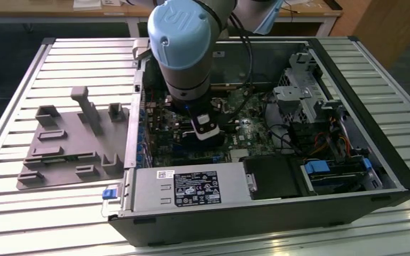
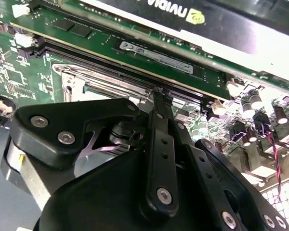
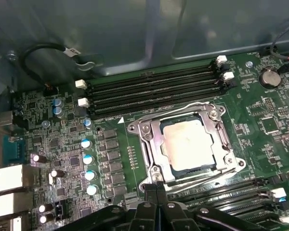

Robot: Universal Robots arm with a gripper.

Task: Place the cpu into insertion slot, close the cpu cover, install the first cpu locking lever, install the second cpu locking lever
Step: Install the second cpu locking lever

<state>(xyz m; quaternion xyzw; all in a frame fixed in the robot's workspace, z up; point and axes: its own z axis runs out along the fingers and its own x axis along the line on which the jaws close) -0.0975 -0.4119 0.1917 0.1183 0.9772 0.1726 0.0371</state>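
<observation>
Exterior view first: the arm is reaching down into the open computer case [image 1: 376, 176], which is lying on a slatted table [image 1: 20, 208]; the gripper [image 1: 203, 140] is hanging low over the green motherboard [image 1: 247, 128], and a grey fixture tray [image 1: 70, 154] is sitting on the table to the exterior view's left of the case. Second wrist view: the gripper [image 2: 157, 92] is showing its two black fingers [image 2: 160, 120] pressed together, nothing between them, tips hovering just beside the silver socket frame. First wrist view: the cpu [image 3: 188, 144] is sitting flat in the insertion slot [image 3: 147, 126]; the cpu cover [image 3: 154, 144] is lying closed around it; the gripper [image 3: 157, 183], narrowed to a point, is sitting at the cover's near edge; whether it is touching I cannot tell.
</observation>
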